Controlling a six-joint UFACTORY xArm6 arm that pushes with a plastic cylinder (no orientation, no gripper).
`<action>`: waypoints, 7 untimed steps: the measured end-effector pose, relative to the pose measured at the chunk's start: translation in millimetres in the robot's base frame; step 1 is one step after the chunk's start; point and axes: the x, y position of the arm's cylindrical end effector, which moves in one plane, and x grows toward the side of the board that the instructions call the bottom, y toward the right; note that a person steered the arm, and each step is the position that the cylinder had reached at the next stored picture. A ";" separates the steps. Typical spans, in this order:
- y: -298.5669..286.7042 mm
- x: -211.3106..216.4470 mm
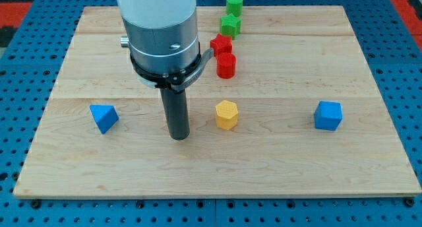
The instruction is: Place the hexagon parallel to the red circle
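My tip (178, 136) stands on the wooden worktop (369, 167), in its lower half, a little to the view's left of the middle. There is no pincer on this arm, only the straight dark rod, so nothing opens or closes and nothing is held.

The yellow hexagon (226, 114) is near my tip, on the view's right of it and slightly higher in the view; the two do not touch. The red cylinder (226, 66) is further up and to the right of my tip, above the hexagon and apart from it. Just above the cylinder is the red star (220, 44), very close to it. Higher still are the green star (231, 25) and the green cylinder (234, 3), close to the top edge.

The blue triangle (103, 117) lies on the view's left of my tip, apart from it. The blue cube (328, 115) is far on the view's right, well apart.
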 end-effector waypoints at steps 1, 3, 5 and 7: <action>0.0 0.0; 8.1 0.0; 77.7 -6.1; 117.1 -36.9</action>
